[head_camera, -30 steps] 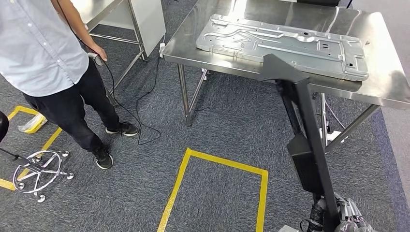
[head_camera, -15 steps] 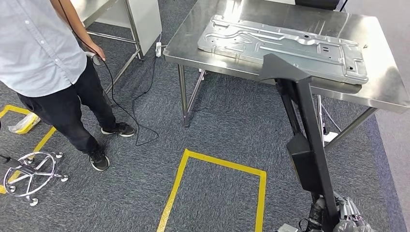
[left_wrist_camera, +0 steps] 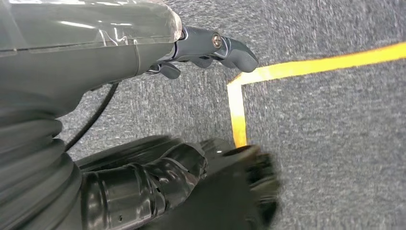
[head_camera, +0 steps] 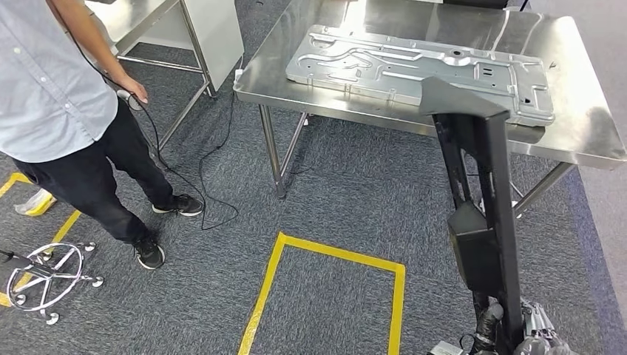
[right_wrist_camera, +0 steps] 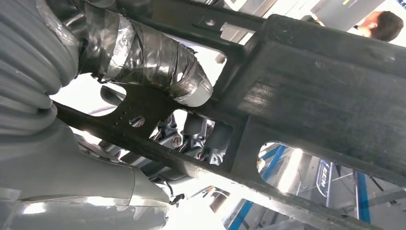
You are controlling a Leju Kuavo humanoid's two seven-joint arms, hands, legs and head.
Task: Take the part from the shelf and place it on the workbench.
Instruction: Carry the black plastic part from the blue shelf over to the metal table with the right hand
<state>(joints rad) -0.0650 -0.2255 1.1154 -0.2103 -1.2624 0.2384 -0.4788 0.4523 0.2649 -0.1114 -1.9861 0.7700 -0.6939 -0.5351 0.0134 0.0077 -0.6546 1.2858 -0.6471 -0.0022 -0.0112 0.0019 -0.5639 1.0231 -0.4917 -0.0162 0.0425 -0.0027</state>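
The part (head_camera: 480, 214) is a long black piece of matte, rigid material, built as an open frame with cut-out windows and a boxy block partway down; in the head view it rises from the lower right of the frame to a flat wedge-shaped cap at upper centre-right, where its top overlaps the near edge of the workbench (head_camera: 584, 140). The right hand (head_camera: 529, 333) grips its lower end at the bottom right corner, and in the right wrist view the grey ribbed cover and tape-wrapped thumb of that hand (right_wrist_camera: 158, 72) press against a black bar while darker fingers (right_wrist_camera: 196, 136) curl around it from behind. The workbench is brushed stainless steel with bright glare patches, thin tubular legs and a squared rim, and on it lies a stamped metal panel (head_camera: 392, 63) (pale grey, ribbed with pressed channels and small holes) that takes less than half of the top and leaves bare steel along the right edge and near rim. The floor is blue-grey low-pile carpet marked with a yellow tape rectangle (head_camera: 325, 259) at lower centre. The left hand (left_wrist_camera: 210, 48) hangs over that carpet, its smooth grey fingers slightly bent and apart with nothing in them. At the left a person (head_camera: 66, 111) stands with a cable (head_camera: 192, 177) trailing down, beside a chrome chair base (head_camera: 48, 277) at the lower left.
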